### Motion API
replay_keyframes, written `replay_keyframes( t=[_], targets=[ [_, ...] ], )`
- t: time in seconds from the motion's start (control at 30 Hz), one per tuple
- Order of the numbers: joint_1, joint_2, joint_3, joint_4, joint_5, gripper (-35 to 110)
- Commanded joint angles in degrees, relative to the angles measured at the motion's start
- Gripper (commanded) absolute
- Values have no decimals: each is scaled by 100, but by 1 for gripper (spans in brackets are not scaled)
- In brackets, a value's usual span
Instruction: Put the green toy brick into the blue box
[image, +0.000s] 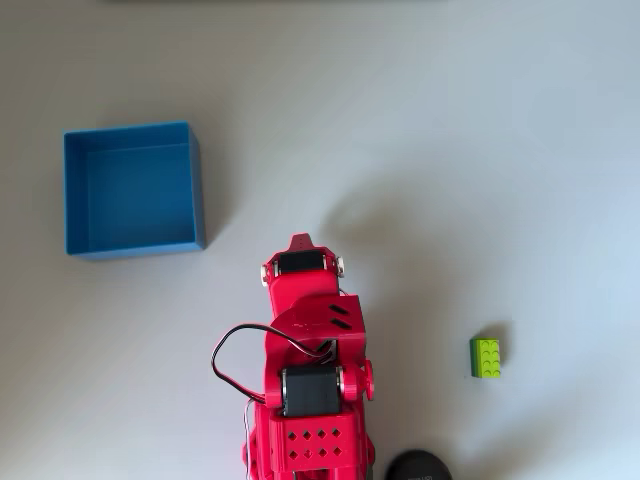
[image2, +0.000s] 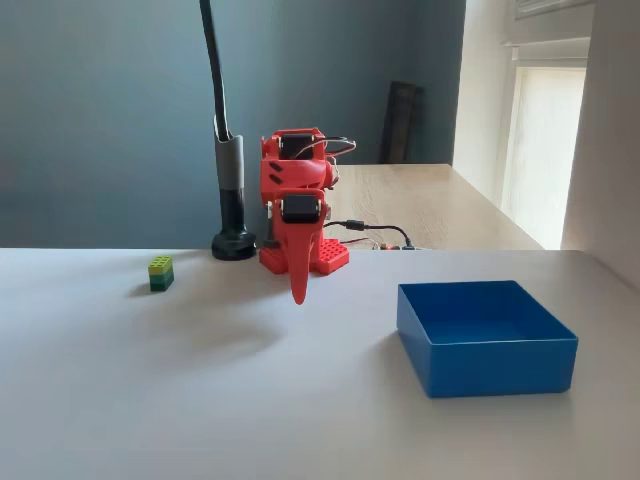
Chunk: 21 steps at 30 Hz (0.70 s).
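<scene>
One green toy brick (image: 486, 357) sits lower right overhead, the blue box (image: 198, 185) upper left; the gripper (image2: 298, 292), jaws seemingly closed and empty, should open wide before descending squarely over it.

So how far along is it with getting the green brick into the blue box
Nothing looks done yet: the green toy brick sits on the white table, and the blue box holds nothing. Nothing is in hand; the red arm's gripper hangs folded, pointing down, holding nothing, between the two. Reaching, grasping, carrying and dropping are all left.
</scene>
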Motion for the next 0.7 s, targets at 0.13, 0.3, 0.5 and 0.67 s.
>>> replay_keyframes(
  t=[0.13,0.3,0.5,0.67],
  targets=[
    [-70,132,79,35,-88,0],
    [-62,132,79,35,-70,0],
    [-62,132,79,35,-53,0],
    [-62,132,79,35,-53,0]
  ],
)
